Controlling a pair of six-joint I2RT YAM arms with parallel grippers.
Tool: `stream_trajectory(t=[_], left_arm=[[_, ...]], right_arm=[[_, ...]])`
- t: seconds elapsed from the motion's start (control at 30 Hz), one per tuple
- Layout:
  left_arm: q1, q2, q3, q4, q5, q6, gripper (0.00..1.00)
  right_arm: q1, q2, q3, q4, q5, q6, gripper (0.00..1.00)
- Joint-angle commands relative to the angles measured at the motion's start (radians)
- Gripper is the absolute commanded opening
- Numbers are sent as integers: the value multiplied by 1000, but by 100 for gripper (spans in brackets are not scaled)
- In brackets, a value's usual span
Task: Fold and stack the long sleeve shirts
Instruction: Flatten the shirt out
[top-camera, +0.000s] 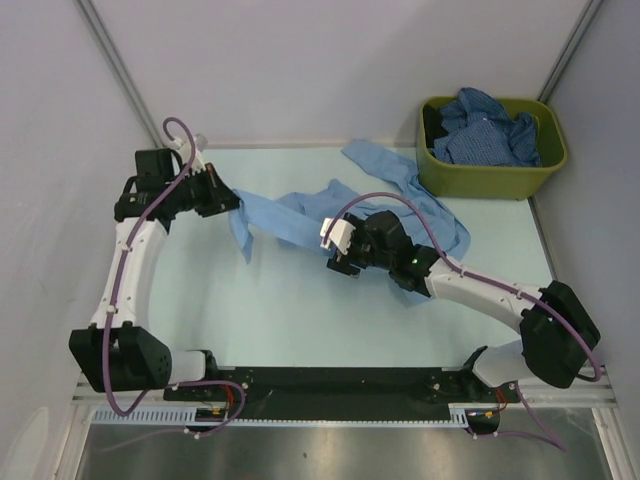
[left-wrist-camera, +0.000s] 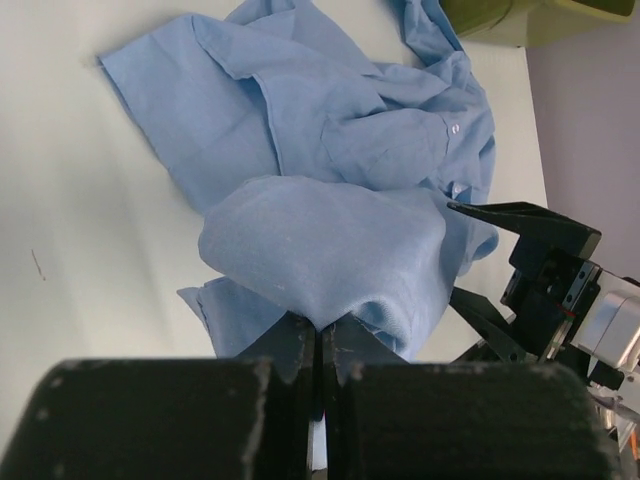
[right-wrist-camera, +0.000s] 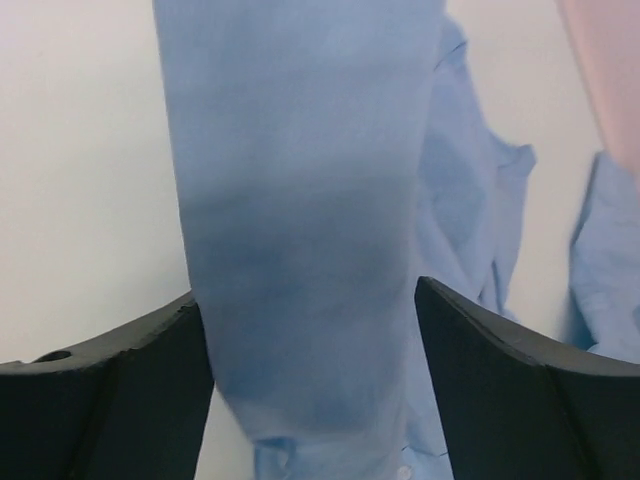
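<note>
The crumpled plain light-blue cloth shirt (top-camera: 300, 215) sprawls mid-counter (top-camera: 300, 320), its edge pinched in the left gripper (left-wrist-camera: 318, 335). The right gripper (right-wrist-camera: 310, 305) straddles a strip, jaws wide. One-sided pulling would likely bunch it.

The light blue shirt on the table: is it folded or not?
Not folded. The light blue shirt lies crumpled and strung out across the table, one end pinched in the shut left gripper.

shirt (top-camera: 290, 215): soft matt cloth (creased) | bin (top-camera: 490, 182): smooth plastic
</note>
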Motion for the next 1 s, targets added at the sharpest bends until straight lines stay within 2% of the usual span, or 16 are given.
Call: stream_trajectory(t=[0.0,0.17,0.37,0.53,0.57,0.63,0.7,0.97], left_arm=[[9,-56,29,34,36,-46,0],[37,-52,28,42,59,-80,1],[58,-47,12,57,67,-143,1],[58,-47,8,74,68,-204,1],[60,-45,11,74,64,-209,1],[70,-44,11,77,50,-230,1],[92,-42,15,80,53,-253,1],[107,-81,14,186,149,-261,0]], right_arm=[[5,21,70,173,56,-11,76],[32,26,97,182,91,-4,70],[57,4,129,159,119,13,57],[71,14,191,57,85,19,36],[74,14,217,37,77,27,27],[72,6,238,-32,68,31,17],[59,-11,252,-62,73,35,1],[-102,-117,260,-146,19,35,0]])
